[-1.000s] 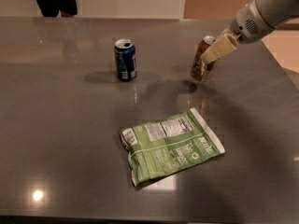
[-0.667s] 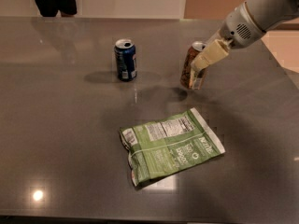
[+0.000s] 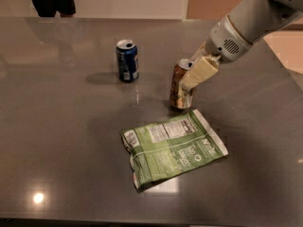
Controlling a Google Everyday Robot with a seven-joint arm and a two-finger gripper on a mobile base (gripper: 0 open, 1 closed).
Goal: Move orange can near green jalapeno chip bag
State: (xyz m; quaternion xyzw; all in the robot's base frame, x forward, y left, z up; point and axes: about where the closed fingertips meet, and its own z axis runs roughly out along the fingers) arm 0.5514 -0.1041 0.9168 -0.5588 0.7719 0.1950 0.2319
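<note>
One tabletop [image 3: 57, 141] carries one green jalapeno chip bag [image 3: 173, 148], soft and crinkly, lying flat. There are two cans. The blue can [image 3: 127, 60] stands well apart. The orange can [image 3: 177, 94] stands just beside the bag's upper edge and is probably light, stiff and slick, best held mid-body. The gripper [image 3: 189, 82] is there, its jaws clasping the can.

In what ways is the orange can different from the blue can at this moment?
The orange can is orange-brown; the blue can is dark blue. The gripper holds the orange can, which leans a little; the blue can stands upright, untouched. The orange can is close to the upper edge of the chip bag; the blue can is farther from it. Both are of like size, with silver tops.
</note>
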